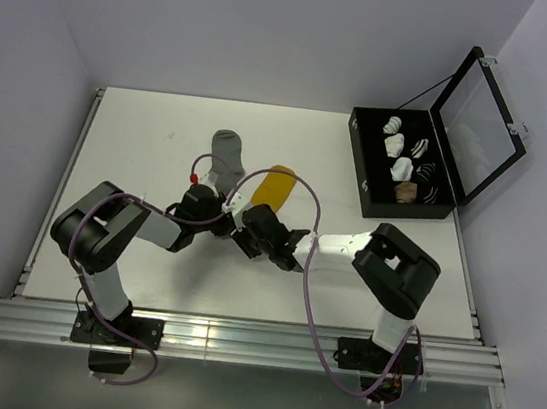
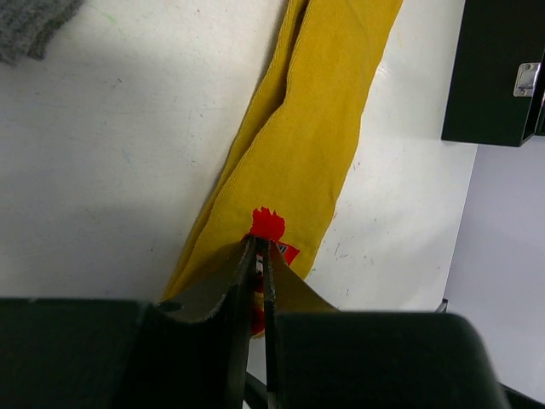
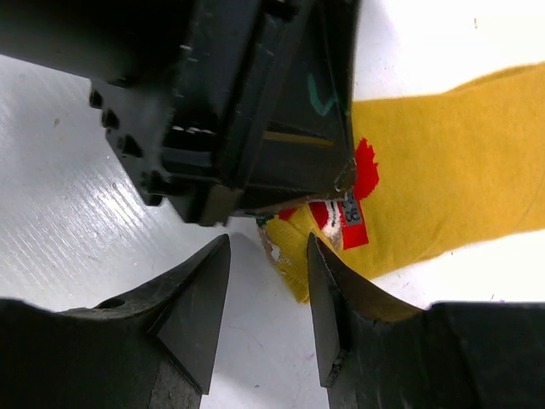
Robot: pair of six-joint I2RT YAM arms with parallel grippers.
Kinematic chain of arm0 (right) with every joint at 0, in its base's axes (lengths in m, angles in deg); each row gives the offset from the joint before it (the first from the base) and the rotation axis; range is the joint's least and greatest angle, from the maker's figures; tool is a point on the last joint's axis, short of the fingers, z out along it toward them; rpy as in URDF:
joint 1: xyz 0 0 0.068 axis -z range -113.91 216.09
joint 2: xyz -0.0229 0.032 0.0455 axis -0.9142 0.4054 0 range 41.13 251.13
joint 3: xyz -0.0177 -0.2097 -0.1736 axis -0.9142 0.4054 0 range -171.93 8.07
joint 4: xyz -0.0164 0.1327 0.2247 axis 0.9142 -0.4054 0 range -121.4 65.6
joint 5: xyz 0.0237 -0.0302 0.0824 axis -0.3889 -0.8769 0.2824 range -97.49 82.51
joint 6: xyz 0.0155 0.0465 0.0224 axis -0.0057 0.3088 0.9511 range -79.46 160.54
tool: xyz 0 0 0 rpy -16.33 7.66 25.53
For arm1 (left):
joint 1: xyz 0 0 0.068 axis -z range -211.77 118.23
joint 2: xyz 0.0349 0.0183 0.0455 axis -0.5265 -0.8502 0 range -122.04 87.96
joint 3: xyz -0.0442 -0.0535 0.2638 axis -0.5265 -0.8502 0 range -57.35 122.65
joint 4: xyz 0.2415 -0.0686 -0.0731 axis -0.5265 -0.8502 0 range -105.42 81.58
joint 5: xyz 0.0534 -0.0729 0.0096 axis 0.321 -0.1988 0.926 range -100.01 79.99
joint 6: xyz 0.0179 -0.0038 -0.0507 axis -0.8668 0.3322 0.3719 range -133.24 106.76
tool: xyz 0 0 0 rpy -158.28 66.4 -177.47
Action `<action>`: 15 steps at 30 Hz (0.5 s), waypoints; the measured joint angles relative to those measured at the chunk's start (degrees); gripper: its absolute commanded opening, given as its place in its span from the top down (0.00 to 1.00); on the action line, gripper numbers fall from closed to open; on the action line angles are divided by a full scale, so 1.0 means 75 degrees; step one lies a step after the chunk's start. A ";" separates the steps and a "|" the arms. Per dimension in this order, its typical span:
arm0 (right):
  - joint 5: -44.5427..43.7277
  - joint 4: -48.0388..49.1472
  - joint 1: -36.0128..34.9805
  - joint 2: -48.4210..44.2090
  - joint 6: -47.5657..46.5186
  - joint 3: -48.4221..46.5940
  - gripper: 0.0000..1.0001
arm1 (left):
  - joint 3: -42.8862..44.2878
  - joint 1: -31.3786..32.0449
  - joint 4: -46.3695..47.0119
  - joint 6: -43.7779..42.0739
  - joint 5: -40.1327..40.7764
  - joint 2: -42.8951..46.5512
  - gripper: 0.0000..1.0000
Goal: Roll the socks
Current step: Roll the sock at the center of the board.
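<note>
The mustard-yellow sock (image 1: pixel 277 184) lies flat near the table's middle, and the plain grey sock (image 1: pixel 227 152) lies flat to its left. My left gripper (image 2: pixel 258 244) is shut on the yellow sock (image 2: pixel 315 128) at its near end, right at the red mark (image 2: pixel 267 223). My right gripper (image 3: pixel 268 244) stands open just in front of that same end, its fingertips on either side of the sock's corner (image 3: pixel 294 256). In the top view both grippers, left (image 1: pixel 237 203) and right (image 1: pixel 251 224), meet at the sock's near end. A corner of the grey sock (image 2: pixel 34 21) shows in the left wrist view.
An open black box (image 1: pixel 361 166) with its lid raised stands at the back right and holds several white, striped and tan sock bundles. Its wall (image 2: pixel 502 68) shows in the left wrist view. The left gripper's black body (image 3: pixel 255 111) fills the top of the right wrist view.
</note>
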 measured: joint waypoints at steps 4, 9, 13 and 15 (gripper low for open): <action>0.0093 -0.0306 0.0131 0.0000 0.0300 -0.0146 0.51 | 0.0006 -0.0061 -0.0041 -0.0003 -0.0096 0.0000 0.85; 0.0478 -0.0656 0.0478 0.0009 0.0705 -0.0335 0.51 | 0.0041 -0.0111 -0.0119 -0.0006 -0.0166 0.0000 0.85; 0.0603 -0.0973 0.0699 0.0163 0.0877 -0.0583 0.51 | 0.0102 -0.0157 -0.0233 -0.0035 -0.0221 0.0000 0.85; 0.0641 -0.1090 0.0717 0.0239 0.0889 -0.0697 0.51 | 0.0140 -0.0181 -0.0300 -0.0058 -0.0256 0.0000 0.84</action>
